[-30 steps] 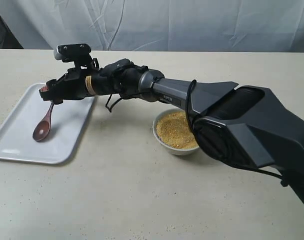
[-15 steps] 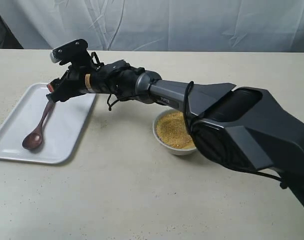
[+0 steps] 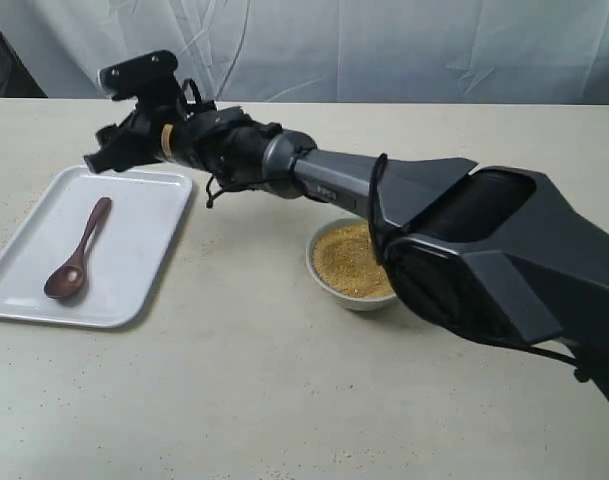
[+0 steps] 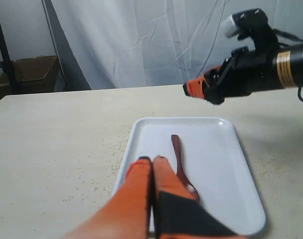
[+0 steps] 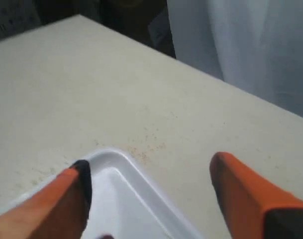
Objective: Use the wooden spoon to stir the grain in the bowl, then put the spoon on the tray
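Observation:
The dark wooden spoon (image 3: 85, 241) lies flat on the white tray (image 3: 139, 240) at the left, handle pointing to the far side, nothing touching it. My right gripper (image 3: 98, 157) hovers open and empty over the tray's far edge, its arm reaching across the middle. The white bowl (image 3: 344, 297) with the yellow grain (image 3: 349, 258) stands right of the tray, under that arm. In the left wrist view the spoon (image 4: 177, 154) rests on the tray (image 4: 216, 164) beyond my shut left gripper (image 4: 152, 160), with the right gripper (image 4: 199, 86) above. The right wrist view shows my right gripper (image 5: 149, 172) over a tray corner (image 5: 119, 194).
The beige table (image 3: 244, 380) carries scattered grain specks near the tray. A white curtain (image 3: 384, 45) hangs behind the table. A cardboard box (image 4: 29, 72) sits past the table's far edge in the left wrist view.
My right gripper has risen toward the tray's far edge. The spoon lies flat on the tray.

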Motion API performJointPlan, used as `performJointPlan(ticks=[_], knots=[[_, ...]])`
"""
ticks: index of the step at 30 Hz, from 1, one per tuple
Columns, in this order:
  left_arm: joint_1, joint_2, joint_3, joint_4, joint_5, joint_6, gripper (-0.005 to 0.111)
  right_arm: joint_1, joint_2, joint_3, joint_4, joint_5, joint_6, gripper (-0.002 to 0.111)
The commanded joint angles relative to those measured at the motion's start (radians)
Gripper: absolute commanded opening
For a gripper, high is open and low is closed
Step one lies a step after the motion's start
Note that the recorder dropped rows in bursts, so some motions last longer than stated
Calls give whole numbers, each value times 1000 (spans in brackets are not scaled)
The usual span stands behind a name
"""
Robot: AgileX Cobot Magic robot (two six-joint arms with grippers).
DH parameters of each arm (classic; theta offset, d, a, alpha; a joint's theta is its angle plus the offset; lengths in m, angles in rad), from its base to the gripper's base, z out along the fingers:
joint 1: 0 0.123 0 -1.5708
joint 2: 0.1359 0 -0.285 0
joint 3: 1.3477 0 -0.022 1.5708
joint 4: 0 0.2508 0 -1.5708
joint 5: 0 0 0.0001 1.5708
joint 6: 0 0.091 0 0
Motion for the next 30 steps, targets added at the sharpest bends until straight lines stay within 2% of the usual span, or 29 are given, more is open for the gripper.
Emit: performJointPlan(ticks=[1,5,7,10,15,17,20,22,30], knots=[[-4,-5,2,2,-8,-4,0,-11,-110,-3,-58,-312,117,66],[-4,-5,2,2,-8,-4,0,-24,-162,-2,-66,-782,131,66],[-4,-5,2,2,-8,-4,0,-34,-172,-2,-66,-928,131,60],[-4,-5,2,2,-8,-4,0,-71,-175,-2,-66,-996,186,43],[-4,-5,2,2,-8,-4,0,-177,-175,5,-66,-1005,371,-2],[-4,-5,2,2,-8,-4,0,-225,-179,5,-66,-1017,431,0],[-4,-5,2,2,-8,-4,0,-289,-204,5,-66,-1151,431,0],[-4,-5,2,2,-8,-4,0,-313,-226,5,-66,-1152,431,-1],[-4,-5,2,2,-8,-4,0,-271,-361,8,-66,-1119,431,-1]])
